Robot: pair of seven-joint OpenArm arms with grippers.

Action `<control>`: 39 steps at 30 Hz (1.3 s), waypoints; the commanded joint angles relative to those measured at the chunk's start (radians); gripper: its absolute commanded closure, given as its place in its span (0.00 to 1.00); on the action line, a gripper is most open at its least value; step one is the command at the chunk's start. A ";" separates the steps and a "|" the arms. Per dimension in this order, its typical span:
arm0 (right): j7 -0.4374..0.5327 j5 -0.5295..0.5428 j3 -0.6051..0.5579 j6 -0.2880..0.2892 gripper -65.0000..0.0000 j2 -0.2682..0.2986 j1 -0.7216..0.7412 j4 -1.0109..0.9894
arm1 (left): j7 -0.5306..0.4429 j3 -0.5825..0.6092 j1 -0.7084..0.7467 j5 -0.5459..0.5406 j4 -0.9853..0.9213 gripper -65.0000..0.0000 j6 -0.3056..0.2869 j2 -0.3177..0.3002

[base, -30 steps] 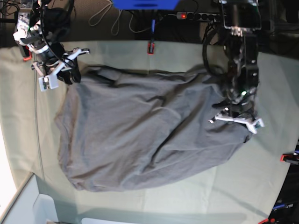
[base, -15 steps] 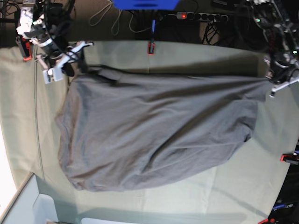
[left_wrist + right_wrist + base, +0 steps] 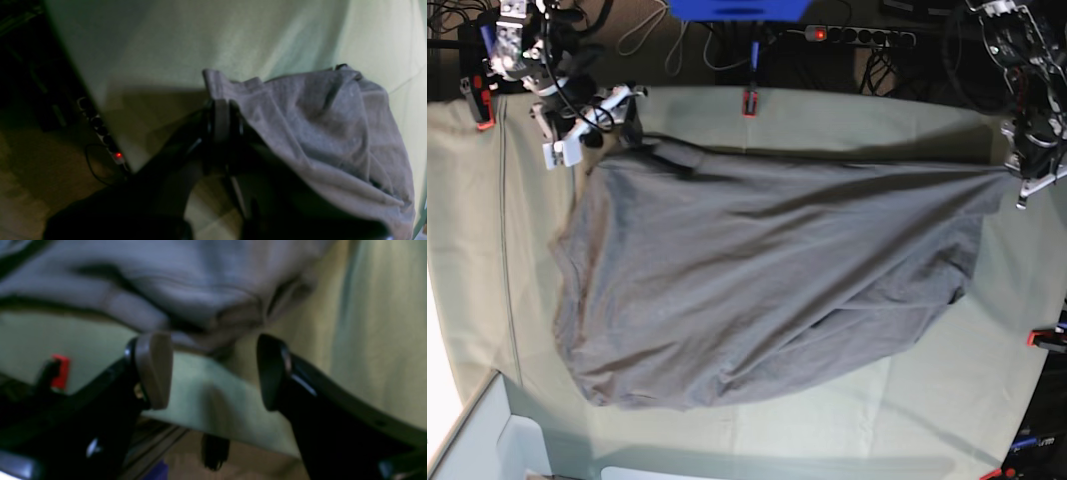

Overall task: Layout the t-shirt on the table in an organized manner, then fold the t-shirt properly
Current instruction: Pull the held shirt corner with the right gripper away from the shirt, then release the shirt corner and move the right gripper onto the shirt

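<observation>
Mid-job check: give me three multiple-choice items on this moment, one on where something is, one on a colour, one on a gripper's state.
1. Where is the left gripper in the base view?
A. at the shirt's right end
B. over the shirt's middle
C. at the near table edge

2. What colour is the t-shirt?
A. red
B. dark grey
C. white

3. How is the right gripper set?
A. shut on the shirt
B. shut on nothing
C. open, beside the shirt's edge

Answers:
1 A, it sits at the stretched right corner.
2 B, the garment reads dark grey against the pale green table.
3 C, the right wrist view shows both fingers apart with table cloth between them.
</observation>
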 commanded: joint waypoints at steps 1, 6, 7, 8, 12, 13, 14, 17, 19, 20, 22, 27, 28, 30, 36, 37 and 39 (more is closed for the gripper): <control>0.019 0.010 -0.001 0.004 0.38 0.005 0.015 -0.004 | -0.013 -0.004 -0.007 -0.001 0.014 1.00 0.000 -0.013; 0.019 0.010 -0.004 0.004 0.40 -0.001 0.067 -0.070 | -0.013 -0.002 -0.022 -0.001 0.014 1.00 0.000 -0.014; 0.019 0.010 -0.004 0.004 0.43 -0.001 0.067 -0.077 | -0.013 -0.002 -0.025 0.000 0.014 1.00 0.000 -0.014; 0.019 0.010 -0.004 0.004 0.46 -0.003 0.067 -0.077 | -0.013 -0.002 -0.025 0.002 0.014 1.00 0.000 -0.016; 0.019 0.010 -0.045 0.004 0.75 0.004 0.069 -0.075 | -0.013 -0.002 -0.030 0.002 0.013 1.00 0.000 -0.017; 0.019 0.010 -0.054 0.004 0.87 0.005 0.066 -0.072 | -0.013 -0.002 -0.030 0.000 0.013 1.00 0.000 -0.017; 0.019 0.011 -0.054 0.004 0.99 0.005 0.061 -0.069 | -0.013 -0.002 -0.030 0.000 0.013 1.00 0.000 -0.016; 0.019 0.015 -0.045 0.004 1.00 0.005 0.021 -0.026 | -0.013 -0.002 -0.048 0.000 0.013 1.00 0.000 -0.014; 0.031 0.015 -0.001 0.004 1.00 -0.004 -0.042 0.058 | -0.013 -0.002 -0.050 0.003 0.013 1.00 0.000 -0.014; 0.037 0.015 0.012 0.004 1.00 -0.018 -0.069 0.101 | -0.013 -0.002 -0.050 0.003 0.013 1.00 0.000 -0.014; 0.039 0.015 0.025 0.004 1.00 -0.050 -0.125 0.186 | -0.013 -0.002 -0.050 0.005 0.013 1.00 0.000 -0.017; 0.037 0.013 -0.073 0.004 1.00 -0.056 -0.220 0.279 | -0.013 -0.002 -0.056 0.000 0.013 1.00 0.000 -0.013; 0.031 0.011 -0.106 0.004 1.00 -0.049 -0.223 0.279 | -0.013 -0.002 -0.056 0.000 0.013 1.00 0.000 -0.013; 0.031 0.008 -0.183 0.004 1.00 -0.029 -0.238 0.269 | -0.013 -0.002 -0.056 -0.001 0.013 1.00 0.000 -0.013; 0.031 0.010 -0.352 0.004 0.92 0.033 -0.241 0.227 | -0.013 -0.004 -0.070 0.000 0.013 1.00 0.000 -0.016; 0.031 0.010 -0.367 0.004 0.88 0.045 -0.243 0.227 | -0.013 -0.005 -0.070 0.000 0.013 1.00 0.000 -0.017; 0.031 0.010 -0.393 0.004 0.83 0.062 -0.244 0.230 | -0.013 -0.007 -0.070 0.000 0.013 1.00 0.000 -0.019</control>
